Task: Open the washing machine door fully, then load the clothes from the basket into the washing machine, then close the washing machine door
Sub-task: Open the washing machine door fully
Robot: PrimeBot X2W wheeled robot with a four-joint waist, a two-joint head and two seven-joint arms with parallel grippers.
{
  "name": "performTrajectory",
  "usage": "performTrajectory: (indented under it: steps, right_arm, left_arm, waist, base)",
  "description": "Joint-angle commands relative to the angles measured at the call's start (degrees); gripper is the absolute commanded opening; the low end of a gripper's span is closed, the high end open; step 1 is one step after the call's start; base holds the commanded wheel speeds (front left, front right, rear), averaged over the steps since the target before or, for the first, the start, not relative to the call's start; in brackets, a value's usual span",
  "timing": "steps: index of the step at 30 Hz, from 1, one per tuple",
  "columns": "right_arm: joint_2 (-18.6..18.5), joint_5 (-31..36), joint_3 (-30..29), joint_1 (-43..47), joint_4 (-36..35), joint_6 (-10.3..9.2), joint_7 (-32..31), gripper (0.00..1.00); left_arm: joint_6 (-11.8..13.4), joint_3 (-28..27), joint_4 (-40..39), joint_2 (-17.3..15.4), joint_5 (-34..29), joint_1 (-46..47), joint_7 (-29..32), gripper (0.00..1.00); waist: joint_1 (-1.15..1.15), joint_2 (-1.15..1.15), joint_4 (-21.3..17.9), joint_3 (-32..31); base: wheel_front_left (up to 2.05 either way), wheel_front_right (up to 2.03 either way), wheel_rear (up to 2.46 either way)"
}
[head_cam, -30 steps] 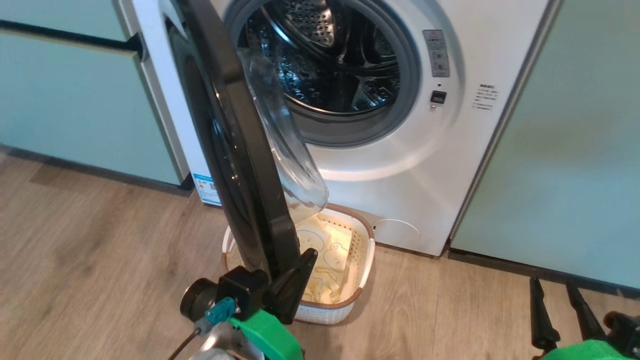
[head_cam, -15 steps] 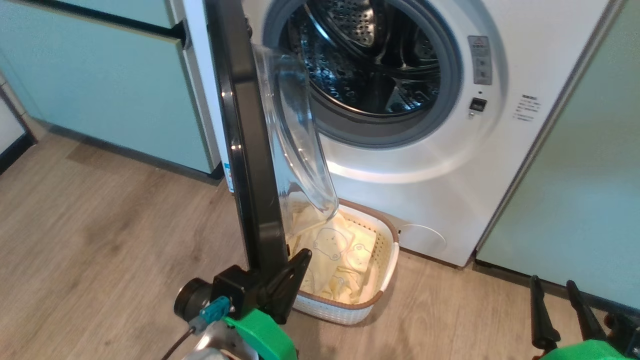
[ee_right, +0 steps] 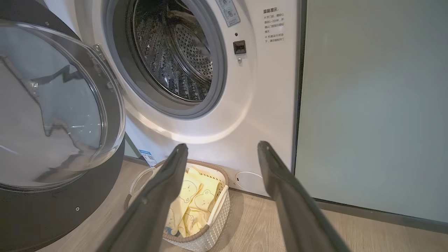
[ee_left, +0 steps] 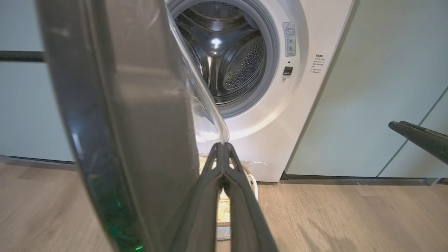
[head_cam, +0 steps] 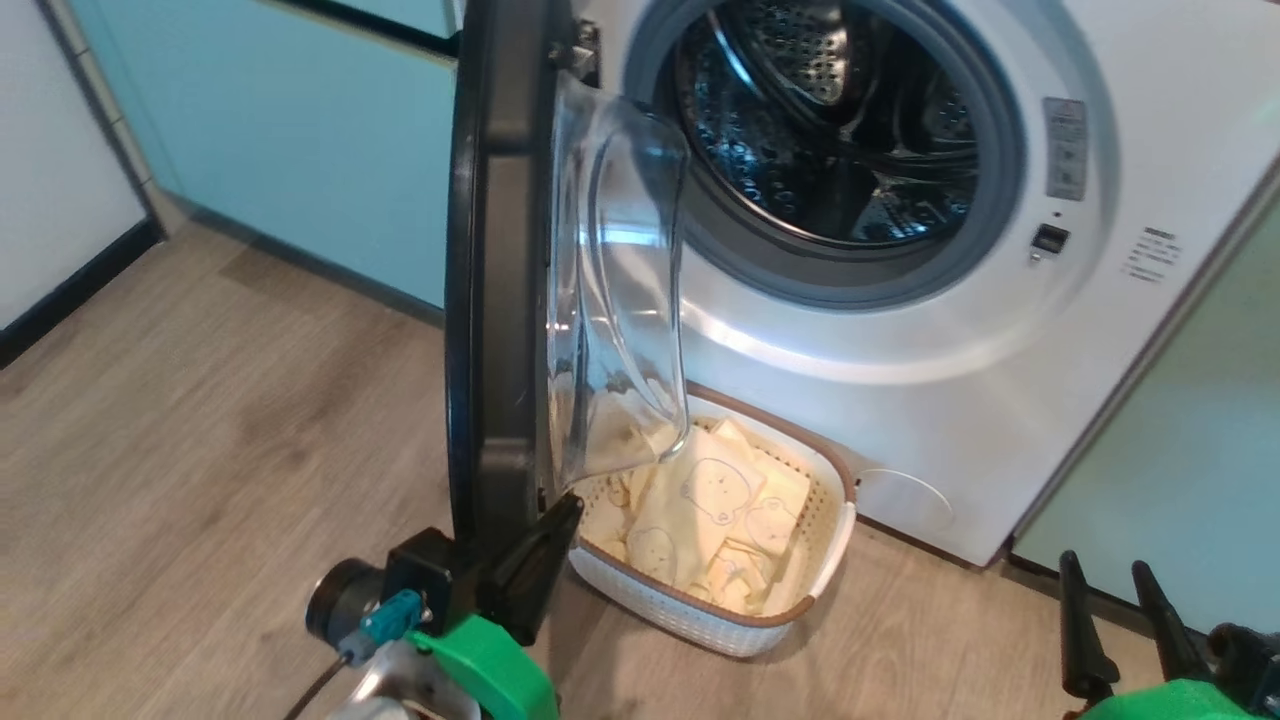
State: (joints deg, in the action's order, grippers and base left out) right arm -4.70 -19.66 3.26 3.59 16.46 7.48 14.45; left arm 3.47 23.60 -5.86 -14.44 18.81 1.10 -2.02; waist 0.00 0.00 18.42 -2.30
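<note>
Cream basket (head_cam: 690, 622) — yellow clothes (head_cam: 710, 490) inside, before washing machine (head_cam: 950, 400).

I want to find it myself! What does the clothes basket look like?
Find the white washing machine with its black round door open. On the floor just below sits the basket: cream, holey, brown-rimmed, holding yellow bear-print clothes.

Washing machine door (ee_left: 122, 115) stood edge-on, swung clear of opening, taking up left half of view. Left tool (ee_left: 223, 148) had fingers pressed together, nothing between them; tips sat just under glass bowl (ee_left: 206, 105) of door. Steel drum (ee_left: 227, 59) was exposed inside washing machine (ee_left: 280, 119). Slivers of basket (ee_left: 252, 178) and yellow clothes (ee_left: 223, 210) showed behind fingers. Right tool (ee_left: 397, 126) entered at right edge, in front of teal cabinet panel (ee_left: 367, 87).
</note>
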Motion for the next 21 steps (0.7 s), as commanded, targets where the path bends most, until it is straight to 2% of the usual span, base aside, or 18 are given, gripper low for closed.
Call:
performTrajectory:
  steps: [1, 21]
  right_arm:
    - [-0.44, -0.23, 0.81, -2.21, -1.68, 0.01, 0.55, 1.00]
    - [-0.39, -0.35, 1.36, -3.26, -1.60, 0.01, 0.55, 1.00]
  left_arm:
    - [0.52, -3.25, -2.03, -1.14, 0.43, 2.04, -0.16, 0.00]
    - [3.01, -9.40, 2.14, -3.78, 2.84, 2.21, -2.98, 0.00]
  waist:
    - [0.00, 0.00, 0.89, 0.16]
    - [0.00, 0.00, 7.67, 1.48]
  base:
    - [0.00, 0.00, 0.00]
    - [0.00, 0.00, 0.00]
